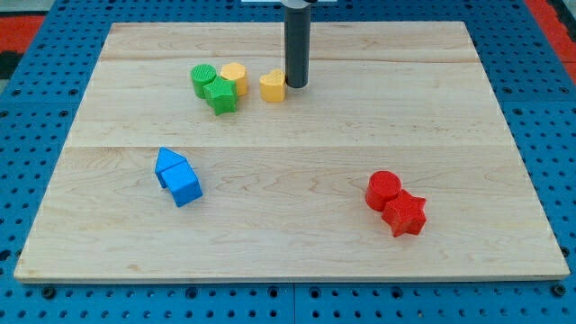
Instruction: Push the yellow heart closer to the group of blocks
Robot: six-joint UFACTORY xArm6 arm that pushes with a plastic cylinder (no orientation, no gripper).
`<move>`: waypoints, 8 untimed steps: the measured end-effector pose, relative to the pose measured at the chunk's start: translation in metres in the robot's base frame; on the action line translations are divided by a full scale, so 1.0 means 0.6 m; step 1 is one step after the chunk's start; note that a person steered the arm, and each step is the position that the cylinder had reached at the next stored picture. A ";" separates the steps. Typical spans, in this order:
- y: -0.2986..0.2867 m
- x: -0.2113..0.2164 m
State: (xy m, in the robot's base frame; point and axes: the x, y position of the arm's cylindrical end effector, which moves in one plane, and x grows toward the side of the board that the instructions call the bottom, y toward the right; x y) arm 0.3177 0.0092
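Observation:
The yellow heart [273, 86] lies near the view's top centre. My tip [296, 85] stands right beside it on its right, touching or nearly so. To the heart's left sits a cluster: a yellow block [235, 77], a green round block [203, 79] and a green star-like block [220, 94], packed together. A small gap separates the heart from the yellow block.
Two blue blocks [177, 176] sit together at the view's left. A red cylinder [384, 189] and a red star [404, 214] sit together at the lower right. The wooden board [288, 225] lies on a blue pegboard.

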 end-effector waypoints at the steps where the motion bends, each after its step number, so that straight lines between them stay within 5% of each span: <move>1: -0.002 -0.009; 7: -0.053 0.032; 8: 0.091 0.076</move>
